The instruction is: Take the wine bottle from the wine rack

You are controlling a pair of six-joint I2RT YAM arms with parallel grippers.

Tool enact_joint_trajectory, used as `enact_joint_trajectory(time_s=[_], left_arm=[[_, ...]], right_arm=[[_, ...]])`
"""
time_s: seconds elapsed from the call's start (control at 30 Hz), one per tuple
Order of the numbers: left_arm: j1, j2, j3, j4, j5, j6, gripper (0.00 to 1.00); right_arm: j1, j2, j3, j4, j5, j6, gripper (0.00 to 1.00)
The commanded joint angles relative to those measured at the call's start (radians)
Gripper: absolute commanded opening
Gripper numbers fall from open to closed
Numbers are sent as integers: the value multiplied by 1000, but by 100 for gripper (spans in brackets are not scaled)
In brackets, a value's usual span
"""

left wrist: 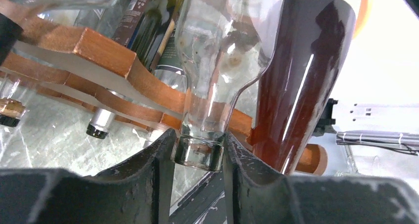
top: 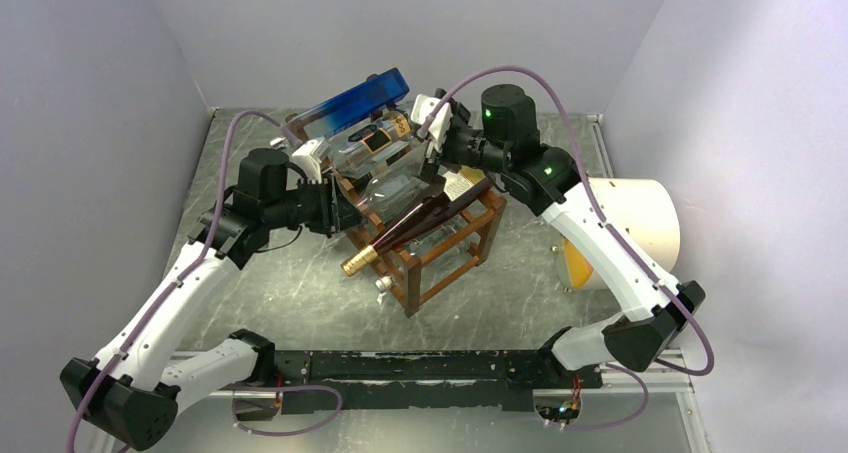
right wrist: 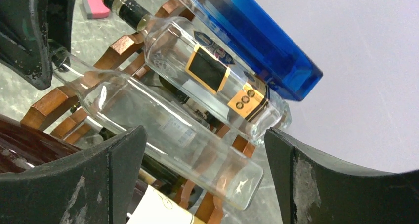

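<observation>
The reddish-brown wine rack [top: 455,243] stands mid-table with several bottles on it. My left gripper [top: 335,208] is shut on the mouth of a clear glass wine bottle [top: 390,186]. The left wrist view shows the fingers [left wrist: 153,159] clamping its neck [left wrist: 207,95] over a scalloped rail [left wrist: 106,53]. My right gripper [top: 435,138] is open at the bottle's other end. In the right wrist view the clear base [right wrist: 222,159] lies between the wide-apart fingers [right wrist: 301,169], not touching them.
A blue bottle [top: 360,98] and a clear bottle with a black-gold label [right wrist: 212,75] lie on the top tier. A dark red bottle [top: 420,218] with a gold cap lies slanted beside the held one. A white roll [top: 635,223] sits at the right. Grey walls enclose the table.
</observation>
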Motion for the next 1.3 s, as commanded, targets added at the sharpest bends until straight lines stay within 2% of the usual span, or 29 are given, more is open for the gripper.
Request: enact_joint_trajectory(time_s=[0.0,0.17,0.33,0.8,1.27], left_arm=[[5,22,91,-48,-19,57,29],[7,43,127,-81,-27,84,20],[7,57,178,-106,-26,98,7],[6,97,296,-159,-28,120,7],[7,108,307,-152,-10,116,7]], right_arm=[[19,28,75,-77,-50,-115,99],[31,18,52,-60,-27,-181,100],[50,71,128,-219,-57,-335,96],[142,276,357,-438,51,-440,96],[192,371,446,-500,104,-475,85]])
